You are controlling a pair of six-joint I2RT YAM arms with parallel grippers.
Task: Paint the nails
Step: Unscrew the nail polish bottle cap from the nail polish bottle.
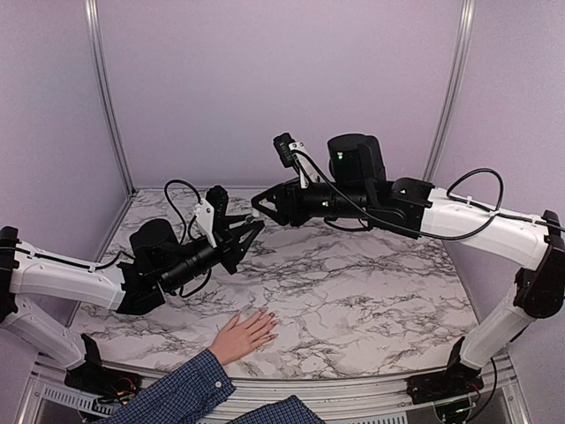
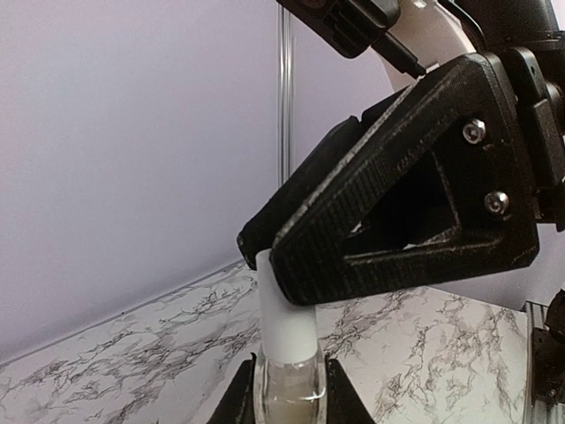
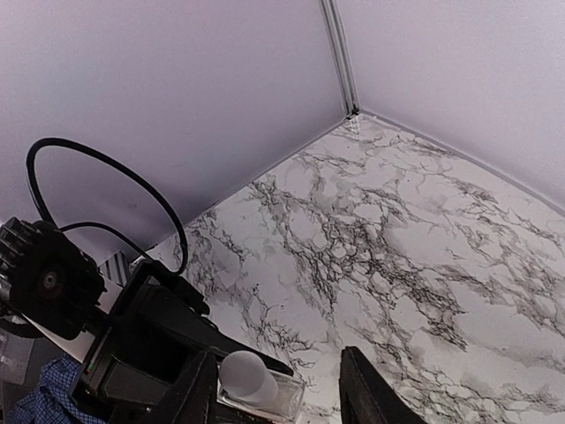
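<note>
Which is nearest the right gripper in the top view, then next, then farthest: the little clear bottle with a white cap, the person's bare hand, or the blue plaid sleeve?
1. Clear bottle with white cap: by the right gripper's tips, up in the air.
2. Person's bare hand: flat on the table's near edge.
3. Blue plaid sleeve: lowest, nearer the camera than the hand.

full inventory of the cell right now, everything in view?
bottle: one, clear glass with white cap, held in the left claw
table: one, white marble with grey veins, under both arms
walls: three, lilac, back and both sides
human hand: one, light-skinned, flat on the near table edge
sleeve: one, blue plaid, at the near edge
left claw: one, black, shut on the bottle
right claw: one, black, open, straddling the cap
</note>
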